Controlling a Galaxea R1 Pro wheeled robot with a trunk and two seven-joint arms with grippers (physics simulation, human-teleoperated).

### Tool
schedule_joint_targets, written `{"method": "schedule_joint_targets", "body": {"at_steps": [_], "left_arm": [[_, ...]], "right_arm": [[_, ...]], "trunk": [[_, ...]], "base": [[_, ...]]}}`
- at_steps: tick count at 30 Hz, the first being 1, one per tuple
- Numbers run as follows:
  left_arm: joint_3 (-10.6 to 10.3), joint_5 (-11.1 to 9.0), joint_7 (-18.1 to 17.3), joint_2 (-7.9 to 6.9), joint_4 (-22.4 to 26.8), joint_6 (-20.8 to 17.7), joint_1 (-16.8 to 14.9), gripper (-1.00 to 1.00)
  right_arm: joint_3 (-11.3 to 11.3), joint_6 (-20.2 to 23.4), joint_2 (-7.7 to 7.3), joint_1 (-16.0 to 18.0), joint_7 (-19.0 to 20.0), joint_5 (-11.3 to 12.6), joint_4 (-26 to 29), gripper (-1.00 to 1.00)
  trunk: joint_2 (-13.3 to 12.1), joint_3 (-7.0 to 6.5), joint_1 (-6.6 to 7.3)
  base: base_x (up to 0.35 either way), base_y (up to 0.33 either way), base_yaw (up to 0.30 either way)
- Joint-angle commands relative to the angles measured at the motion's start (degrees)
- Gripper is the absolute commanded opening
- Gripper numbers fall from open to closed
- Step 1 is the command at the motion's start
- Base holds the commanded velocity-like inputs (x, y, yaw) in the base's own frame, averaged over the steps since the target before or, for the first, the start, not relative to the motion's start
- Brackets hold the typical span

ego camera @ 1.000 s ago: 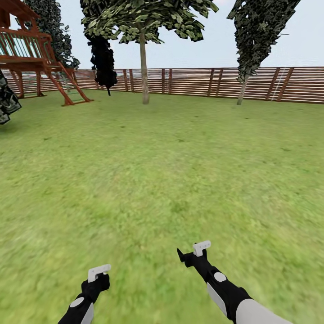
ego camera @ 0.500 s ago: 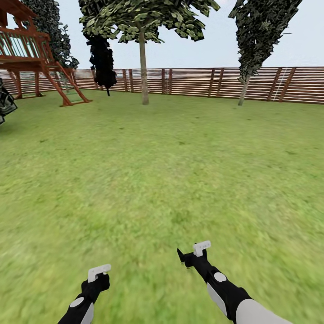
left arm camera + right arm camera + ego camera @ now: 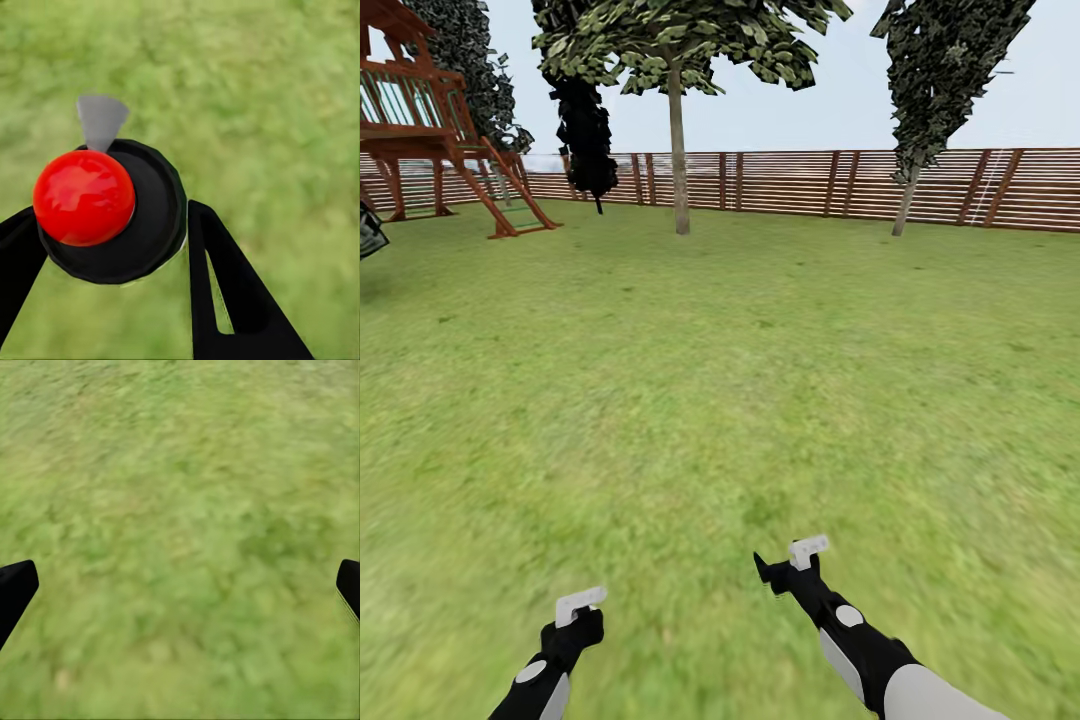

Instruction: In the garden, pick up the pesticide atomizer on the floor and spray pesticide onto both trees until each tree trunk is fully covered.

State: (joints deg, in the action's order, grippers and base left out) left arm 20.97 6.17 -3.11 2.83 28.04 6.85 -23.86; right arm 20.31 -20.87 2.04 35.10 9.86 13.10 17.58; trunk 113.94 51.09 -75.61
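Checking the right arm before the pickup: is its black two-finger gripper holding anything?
No, the right gripper's black fingers sit far apart, with bare green lawn between them.

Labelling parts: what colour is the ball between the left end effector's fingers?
Glossy red ball on a black disc; left wrist view.

Both arms are clad in glossy black casing with pale grey-white panels, and a small round light disc is set into each forearm. The left gripper (image 3: 579, 606) and the right gripper (image 3: 807, 551) are each topped by a white angular piece. Flat black tapering fingers (image 3: 225, 300) are seen in the wrist views, one pierced by a narrow slot.
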Motion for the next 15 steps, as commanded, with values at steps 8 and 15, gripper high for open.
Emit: {"method": "schedule_joint_targets", "body": {"at_steps": [8,15], "left_arm": [[0.5,0.6,-0.3,0.07,0.0,0.2,0.0,-1.0],[0.5,0.6,-0.3,0.07,0.0,0.2,0.0,-1.0]], "right_arm": [[0.3,-0.2,-0.02,0.1,0.2,0.6,-0.1,1.0],[0.3,-0.2,-0.02,0.1,0.2,0.6,-0.1,1.0]], "trunk": [[0.0,0.05,-0.03],[0.0,0.05,-0.03]], "base": [[0.34,0.0,0.0],[0.34,0.0,0.0]]}}
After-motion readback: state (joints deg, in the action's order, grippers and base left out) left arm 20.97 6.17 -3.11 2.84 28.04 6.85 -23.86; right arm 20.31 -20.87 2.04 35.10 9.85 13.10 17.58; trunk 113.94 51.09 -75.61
